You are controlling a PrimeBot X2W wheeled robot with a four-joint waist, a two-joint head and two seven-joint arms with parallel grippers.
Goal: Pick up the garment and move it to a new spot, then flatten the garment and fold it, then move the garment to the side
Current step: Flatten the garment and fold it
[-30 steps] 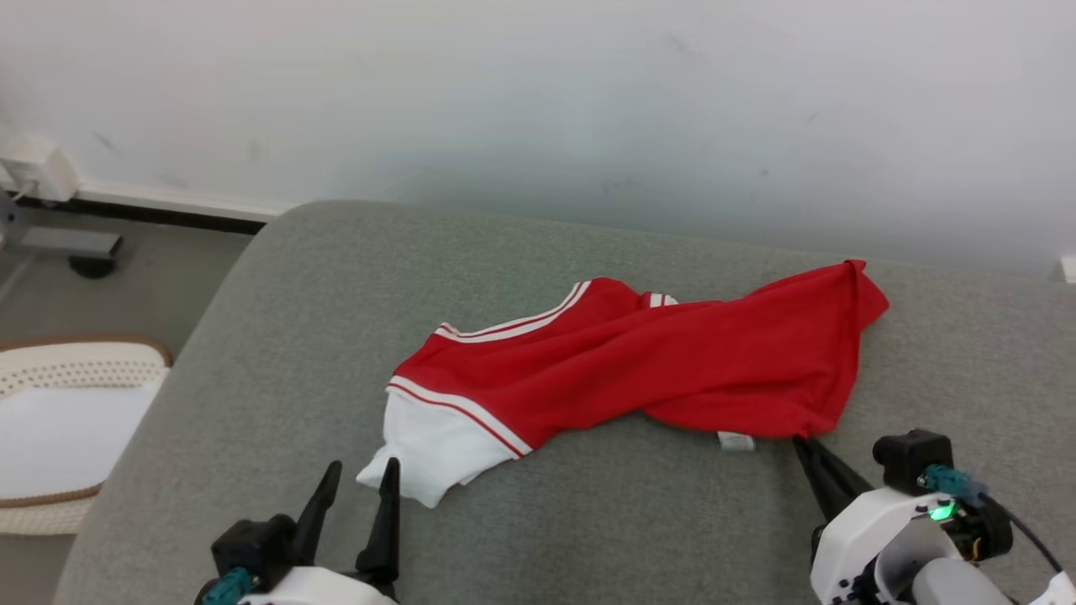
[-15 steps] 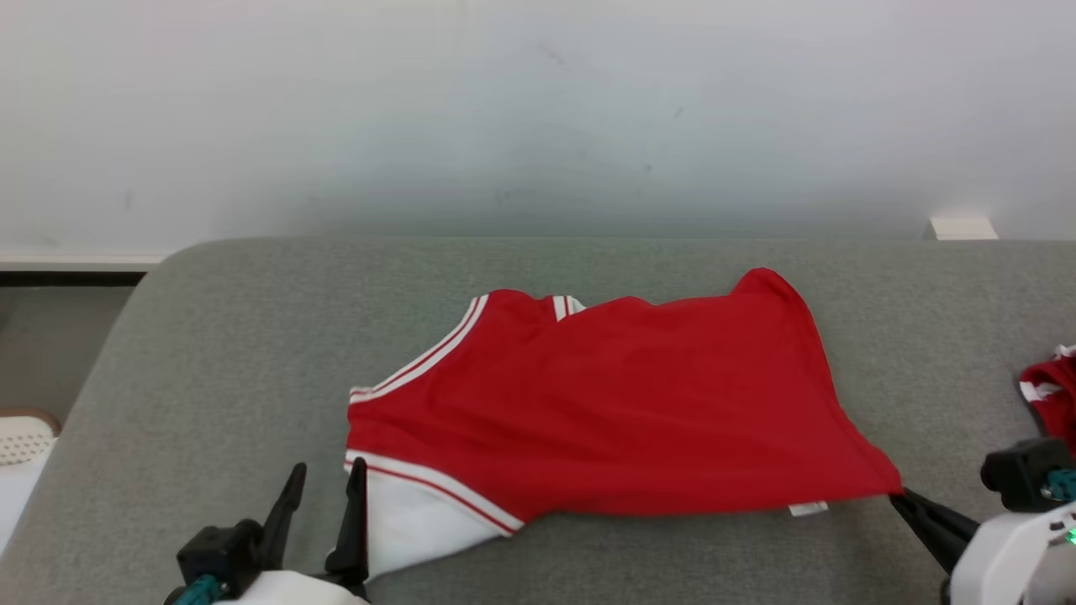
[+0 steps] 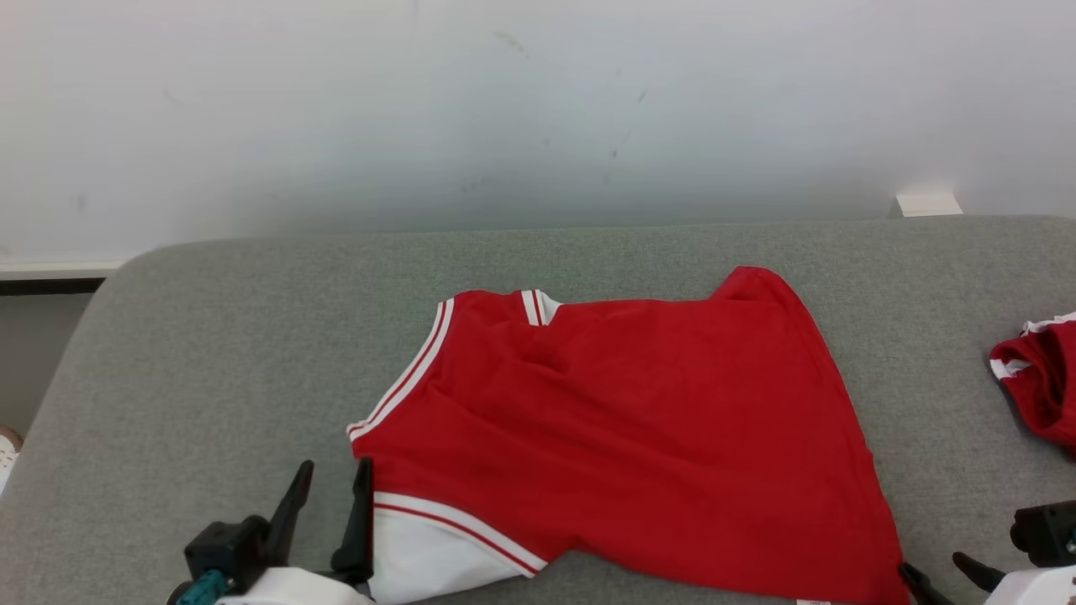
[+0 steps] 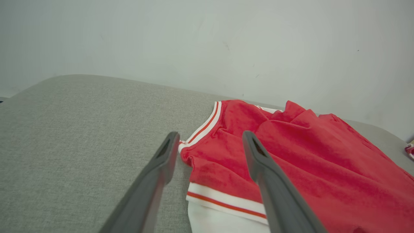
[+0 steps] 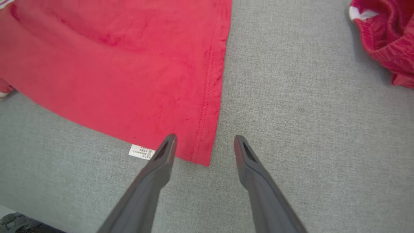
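Red jersey [image 3: 622, 437] lies spread on grey cushion [image 3: 210, 353], centre to lower right of head view, mostly flat w/ a few soft creases near the collar. White-and-red striped trim runs along neck edge at upper left of the cloth; white sleeve [image 3: 429, 563] w/ red stripe sits at bottom, left of centre. L gripper [image 3: 334, 464] at lower left of head view, fingers wide apart, nothing held; its inner finger is just beside the sleeve seam, contact can't be told. Left wrist view: L gripper [image 4: 210, 134] straddles the shoulder corner of jersey [image 4: 291, 155], one finger over bare cushion, the other over red cloth. R gripper [image 3: 933, 565] at bottom right edge of head view, next to the jersey's lower hem corner. Right wrist view: R gripper [image 5: 205, 138] open, fingers well apart, gripping nothing; hem corner lies in the gap between them, not pinched. White care label [image 5: 141, 151] pokes out from hem by the left finger. 2nd red garment [image 3: 1038, 386], crumpled, at far right edge, well apart from jersey. Pale wall [image 3: 504, 109] behind.
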